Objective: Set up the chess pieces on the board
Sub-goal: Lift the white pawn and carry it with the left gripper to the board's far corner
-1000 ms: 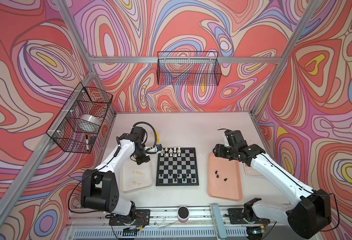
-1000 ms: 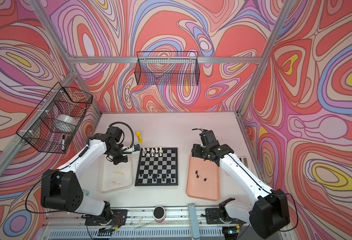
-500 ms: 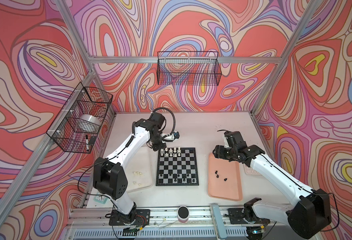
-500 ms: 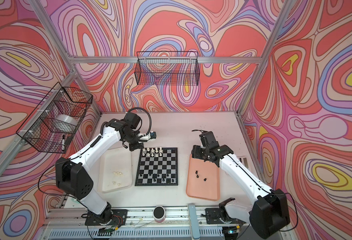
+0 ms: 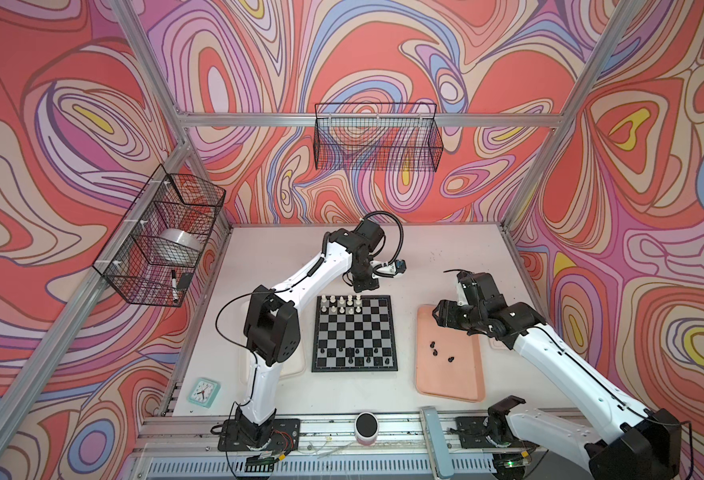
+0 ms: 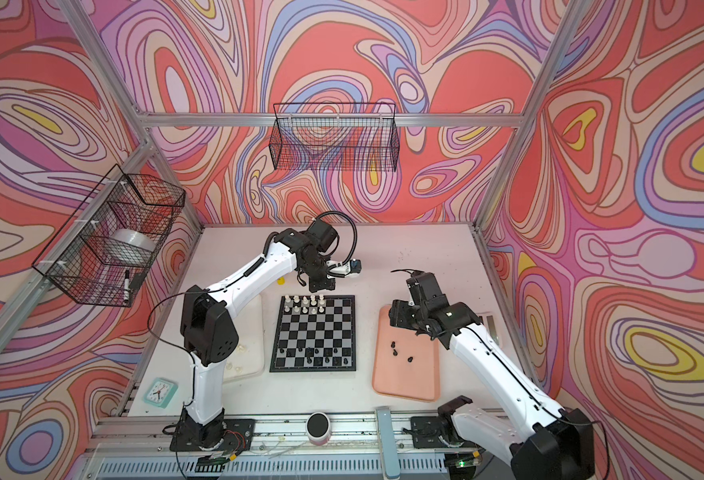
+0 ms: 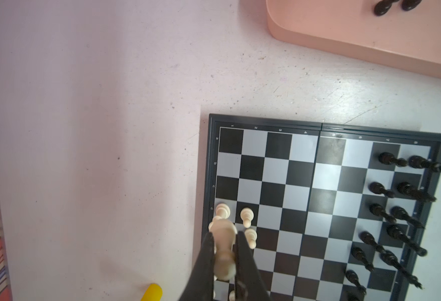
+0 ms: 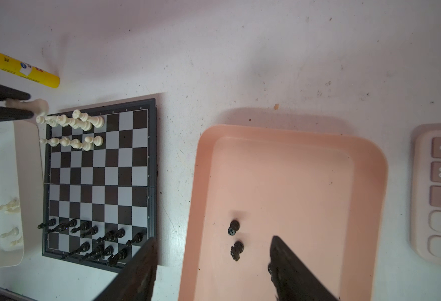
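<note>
The board (image 5: 354, 369) lies mid-table, with cream-white chess pieces (image 5: 341, 304) in its two far rows and black ones (image 5: 350, 354) in its near rows. My left gripper (image 7: 223, 235) is shut on a cream-white piece (image 7: 223, 232) and hovers over the board's far edge (image 6: 321, 296), beside the white row. My right gripper (image 8: 212, 241) hangs open over the pink tray (image 8: 305, 182). Two black pieces (image 8: 233, 226) lie between its fingers, and a third is half hidden behind one finger. More white pieces (image 8: 8, 207) lie in the whitish tray (image 6: 252, 328).
A yellow glue stick (image 8: 20, 67) lies on the table just beyond the board's far left corner. A pink calculator (image 8: 438, 195) sits right of the pink tray. A small clock (image 5: 203, 391) and a round speaker (image 5: 366, 424) sit at the front edge. Wire baskets (image 5: 377, 141) hang on the walls.
My left arm has swung from over the whitish tray to the board's far edge, carrying the white piece rightward. The right arm has moved only a little.
</note>
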You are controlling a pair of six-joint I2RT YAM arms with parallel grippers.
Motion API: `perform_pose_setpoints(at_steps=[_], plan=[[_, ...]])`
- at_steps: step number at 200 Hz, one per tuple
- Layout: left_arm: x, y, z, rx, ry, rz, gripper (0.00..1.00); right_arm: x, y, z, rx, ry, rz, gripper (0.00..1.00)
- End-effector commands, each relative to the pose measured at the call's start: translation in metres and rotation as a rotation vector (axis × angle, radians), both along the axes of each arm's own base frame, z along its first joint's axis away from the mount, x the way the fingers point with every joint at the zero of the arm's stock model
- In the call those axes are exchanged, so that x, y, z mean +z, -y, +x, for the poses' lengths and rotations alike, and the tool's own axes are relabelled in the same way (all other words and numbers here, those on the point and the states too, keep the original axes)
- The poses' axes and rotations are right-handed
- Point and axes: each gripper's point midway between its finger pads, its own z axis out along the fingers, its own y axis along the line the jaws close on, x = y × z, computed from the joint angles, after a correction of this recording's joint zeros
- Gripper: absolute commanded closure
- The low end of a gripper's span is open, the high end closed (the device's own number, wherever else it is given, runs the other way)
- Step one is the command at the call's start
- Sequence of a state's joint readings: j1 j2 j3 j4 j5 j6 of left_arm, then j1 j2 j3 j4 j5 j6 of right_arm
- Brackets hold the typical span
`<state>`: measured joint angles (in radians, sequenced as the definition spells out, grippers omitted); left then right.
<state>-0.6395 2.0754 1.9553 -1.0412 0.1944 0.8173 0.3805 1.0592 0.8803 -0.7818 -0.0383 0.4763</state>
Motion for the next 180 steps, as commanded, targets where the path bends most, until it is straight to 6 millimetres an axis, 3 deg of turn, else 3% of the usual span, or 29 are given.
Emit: perform_pose_setpoints(at_steps=[1,84,180], plan=[[-0.012,0.017,-0.003,-0.014,-0.028,-0.003,0.89,-0.004,0.008,-0.012,-0.018,-0.026,-0.025,0.3],[-0.053,0.047,0.001,-0.018,-0.053,-0.01,0.9,-0.004,0.01,-0.018,-0.02,-0.035,-0.025,0.3],[-0.083,0.046,0.006,-0.017,-0.046,0.036,0.9,-0.003,0.011,-0.02,-0.025,-0.033,-0.022,0.29]])
